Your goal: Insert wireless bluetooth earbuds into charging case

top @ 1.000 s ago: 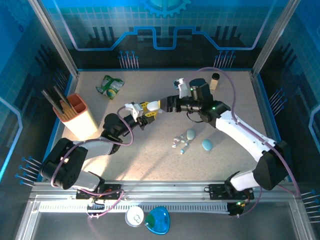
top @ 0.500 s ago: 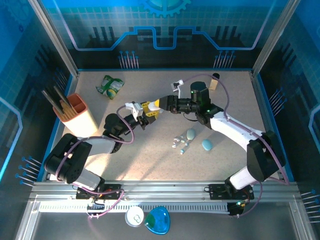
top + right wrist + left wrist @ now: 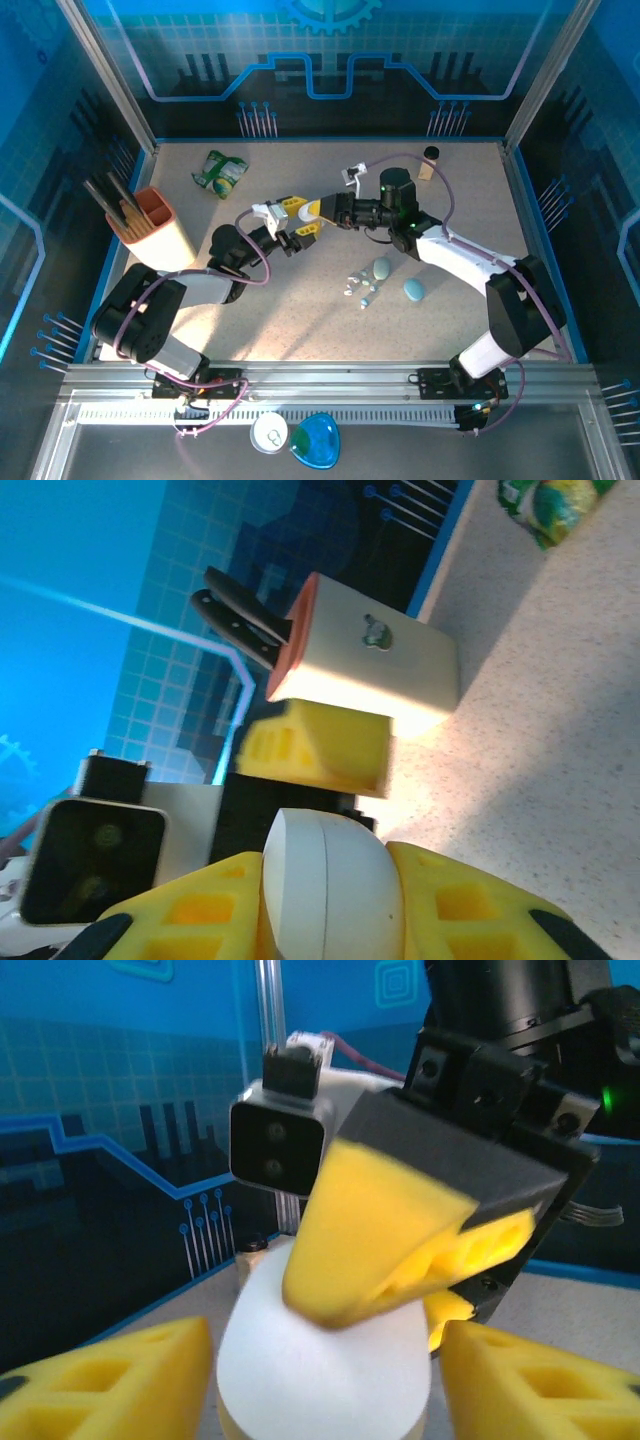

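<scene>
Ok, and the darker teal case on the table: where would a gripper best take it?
Likely the teal case across its rounded sides, from straight above: it lies flat like a low pebble. The earbuds lie close on one side, so close on its near and far sides.

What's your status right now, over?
Left pincer open around white case. Right pincer shut on it, midair. Earbuds loose on table. Nothing obstructing.

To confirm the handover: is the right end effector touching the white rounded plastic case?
Touching. The right wrist view shows the white rounded plastic case pressed between both yellow fingers of the right end effector.
</scene>
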Tool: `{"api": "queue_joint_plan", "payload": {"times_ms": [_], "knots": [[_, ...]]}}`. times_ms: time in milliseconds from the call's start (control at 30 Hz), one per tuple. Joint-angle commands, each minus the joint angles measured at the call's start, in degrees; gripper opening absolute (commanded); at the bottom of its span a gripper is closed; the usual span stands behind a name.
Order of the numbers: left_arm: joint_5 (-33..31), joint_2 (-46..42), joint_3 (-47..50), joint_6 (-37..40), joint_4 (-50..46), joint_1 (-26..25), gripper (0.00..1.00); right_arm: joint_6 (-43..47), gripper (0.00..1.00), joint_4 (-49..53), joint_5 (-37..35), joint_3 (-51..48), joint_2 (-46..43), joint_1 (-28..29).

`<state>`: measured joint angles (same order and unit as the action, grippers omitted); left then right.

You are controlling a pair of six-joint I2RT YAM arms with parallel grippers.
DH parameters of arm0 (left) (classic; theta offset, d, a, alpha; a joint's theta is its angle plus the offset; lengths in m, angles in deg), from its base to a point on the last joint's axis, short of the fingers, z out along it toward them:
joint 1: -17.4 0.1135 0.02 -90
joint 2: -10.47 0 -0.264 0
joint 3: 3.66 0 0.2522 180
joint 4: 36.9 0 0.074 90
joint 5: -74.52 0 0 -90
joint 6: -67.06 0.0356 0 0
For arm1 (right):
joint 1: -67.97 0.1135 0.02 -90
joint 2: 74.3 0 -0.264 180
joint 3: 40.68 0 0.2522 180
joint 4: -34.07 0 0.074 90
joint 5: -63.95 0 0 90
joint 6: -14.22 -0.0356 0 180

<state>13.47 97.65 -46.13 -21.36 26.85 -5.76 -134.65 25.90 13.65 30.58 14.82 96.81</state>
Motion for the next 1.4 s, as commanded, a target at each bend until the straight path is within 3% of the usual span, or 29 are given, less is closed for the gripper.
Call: {"api": "queue_joint_plan", "payload": {"times_ms": [0,167,400,733,800,967,1100,1233,1367], "knots": [[0.9,-2.4,1.1,3.2,-3.8,-0.3,0.81,4.5,0.16,2.5,-4.3,-2.9,-1.4,-3.0],[2.4,-5.7,0.7,7.5,-16.3,-0.5,0.99,10.6,0.14,9.7,-11.5,-8.3,-1.5,-7.7],[1.2,-8.2,-2.4,10.9,-31.1,-0.9,0.99,18.2,0.14,15.7,-19.4,-9.2,3.7,-11.8],[-8.9,-8.2,-7.2,9.2,-43.9,-1.9,0.99,18.2,0.15,12.9,-19.5,-5.4,14.8,-15.0],[-11.3,-7.9,-8.3,9.1,-46.4,-2.3,0.99,17.7,0.21,12.2,-19.5,-5.7,15.0,-15.5],[-18.8,-6.1,-12.4,7.6,-54.2,-2.8,0.99,18.6,0.5,13.4,-19.8,-6.4,12.6,-17.0],[-21.1,-3.8,-16.6,7.0,-60.9,-2.9,0.99,22.1,0.64,17.9,-23.4,-6.8,7.6,-17.9],[-22.8,-0.7,-22.3,6.2,-69.2,-3.0,0.99,26.0,0.72,23.0,-27.9,-8.6,1.7,-18.0],[-23.9,2.8,-27.2,6.2,-74.8,-3.4,0.99,27.0,0.72,24.5,-32.0,-12.6,-6.1,-18.0]]}}
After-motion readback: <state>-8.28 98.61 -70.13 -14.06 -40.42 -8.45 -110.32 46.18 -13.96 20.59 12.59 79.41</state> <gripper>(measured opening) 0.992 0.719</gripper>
